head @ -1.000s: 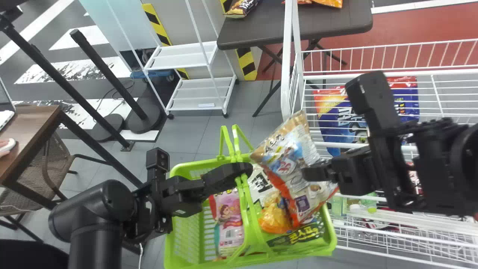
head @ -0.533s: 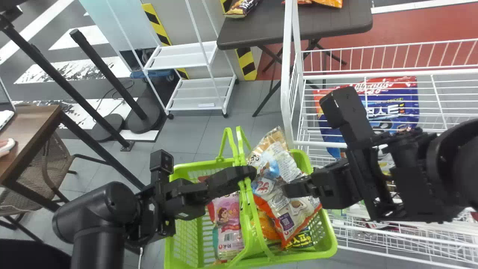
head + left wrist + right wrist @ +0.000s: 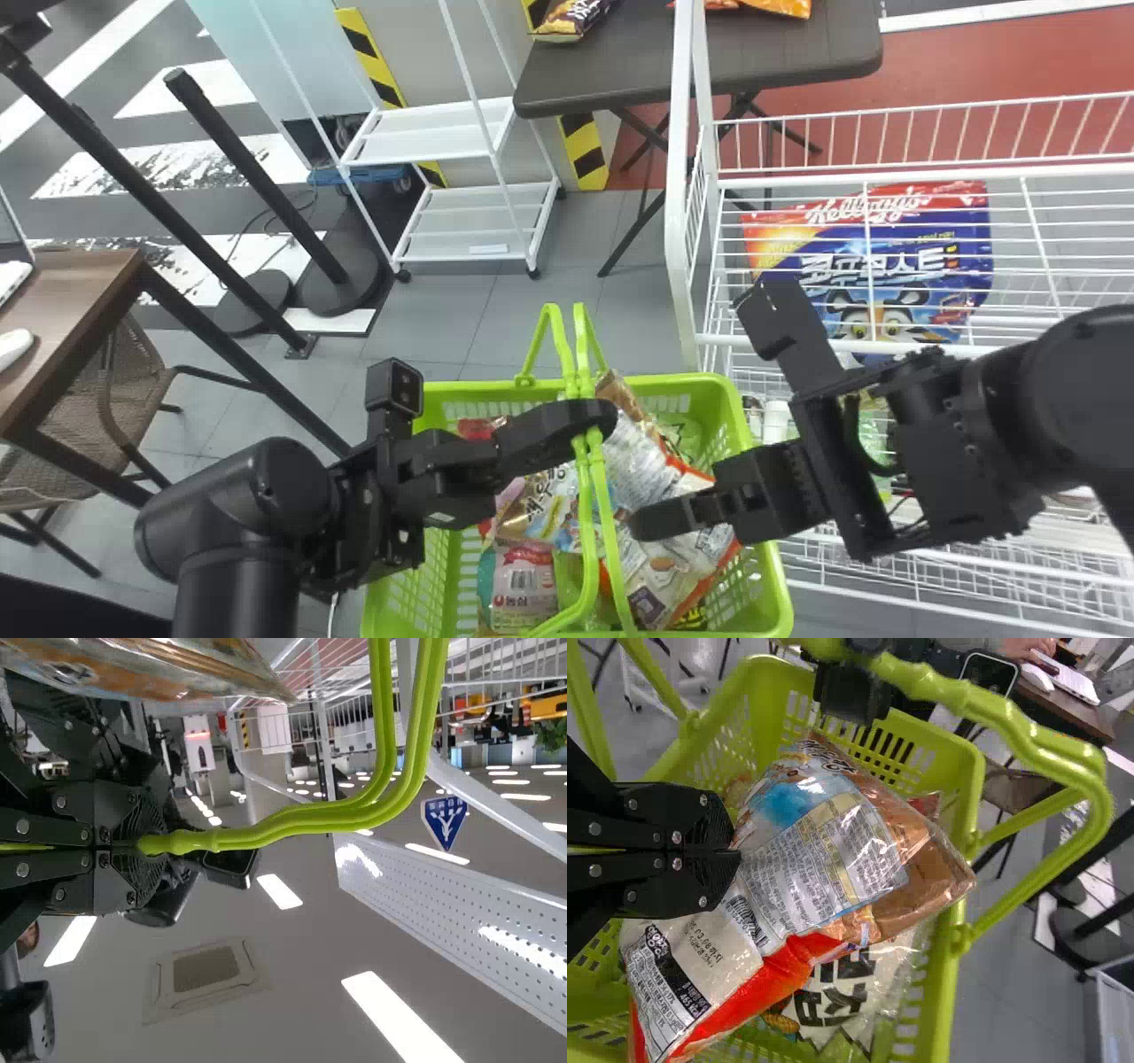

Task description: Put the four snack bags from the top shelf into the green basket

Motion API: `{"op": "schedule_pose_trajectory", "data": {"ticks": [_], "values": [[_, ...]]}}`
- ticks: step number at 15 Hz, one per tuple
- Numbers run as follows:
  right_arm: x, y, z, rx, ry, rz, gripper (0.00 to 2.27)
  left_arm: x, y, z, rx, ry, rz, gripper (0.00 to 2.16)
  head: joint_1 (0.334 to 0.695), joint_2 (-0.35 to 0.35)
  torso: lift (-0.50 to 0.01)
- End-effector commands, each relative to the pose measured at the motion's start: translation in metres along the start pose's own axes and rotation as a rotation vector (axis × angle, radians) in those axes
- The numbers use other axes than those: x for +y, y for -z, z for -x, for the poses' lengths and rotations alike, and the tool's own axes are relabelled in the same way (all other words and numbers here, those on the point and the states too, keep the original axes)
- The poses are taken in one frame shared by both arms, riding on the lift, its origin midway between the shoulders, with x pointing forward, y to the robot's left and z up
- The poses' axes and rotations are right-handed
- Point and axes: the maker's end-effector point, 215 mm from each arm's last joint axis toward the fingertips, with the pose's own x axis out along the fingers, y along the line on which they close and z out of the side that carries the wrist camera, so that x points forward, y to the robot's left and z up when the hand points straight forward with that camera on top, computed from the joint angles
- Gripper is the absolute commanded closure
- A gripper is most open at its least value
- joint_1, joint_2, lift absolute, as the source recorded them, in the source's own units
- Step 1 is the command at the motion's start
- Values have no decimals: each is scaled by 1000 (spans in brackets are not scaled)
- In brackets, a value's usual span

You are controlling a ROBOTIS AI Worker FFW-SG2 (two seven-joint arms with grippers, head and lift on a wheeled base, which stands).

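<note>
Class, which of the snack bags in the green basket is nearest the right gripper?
The brown, white and red-orange bag: it alone is pinched by the right gripper, and it partly covers the bag with big black letters.

Bags in basket — rack right, table behind
</note>
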Motion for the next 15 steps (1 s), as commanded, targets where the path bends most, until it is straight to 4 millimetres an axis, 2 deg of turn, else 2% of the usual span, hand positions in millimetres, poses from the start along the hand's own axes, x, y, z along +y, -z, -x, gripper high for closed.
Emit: {"op": "schedule_pose_trajectory", "data": {"ticks": [1, 2, 3, 4, 5, 7, 10, 12, 15], "values": [[2, -10, 0, -1, -42, -5, 2199, -5, 2, -2, 7, 19, -1, 2148, 695, 350, 0], [1, -12, 1, -6, -32, 12, 1706, -6, 0, 0, 0, 17, -5, 2148, 695, 350, 0], [-2, -19, 6, -22, -13, 31, 637, -8, -4, 4, -10, 16, -13, 2148, 695, 350, 0], [-4, -21, 12, -32, -2, 41, -1, -8, -6, 7, -17, 11, -15, 2148, 695, 350, 0], [-2, -22, 19, -33, -6, 47, -1, -9, -8, 10, -25, 10, -17, 2148, 695, 350, 0], [6, -48, 44, -114, -12, 77, -1, -8, -13, 18, -42, 2, -17, 2148, 695, 350, 0], [14, -80, 96, -271, -6, 114, 16, -9, -18, 26, -65, -2, -17, 2148, 695, 350, 0], [-4, -95, 128, -358, 108, 140, 26, -9, -19, 29, -71, -5, -16, 2148, 695, 350, 0], [-60, -98, 169, -464, 349, 119, 33, -8, -19, 31, -75, -8, -12, 2148, 695, 350, 0]]}}
